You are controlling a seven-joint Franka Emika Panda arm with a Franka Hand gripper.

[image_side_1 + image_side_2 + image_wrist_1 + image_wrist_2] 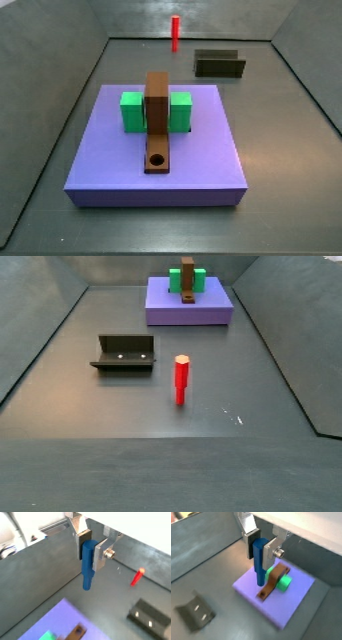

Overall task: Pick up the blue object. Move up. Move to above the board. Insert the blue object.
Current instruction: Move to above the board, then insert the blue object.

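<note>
Blue object [259, 562] upright in the gripper's [262, 543] clamped fingers, absent from both side views.

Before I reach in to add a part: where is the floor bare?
Bare floor lies between the red rod and the purple slab, and nearer than the rod. The fixture crowds the rod's side. The slab carries the board and green blocks. The gripper holds the blue object above it.

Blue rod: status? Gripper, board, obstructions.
Gripper shut on thin blue rod, above the purple slab. Brown plank's hole open. Red rod stands apart.
</note>
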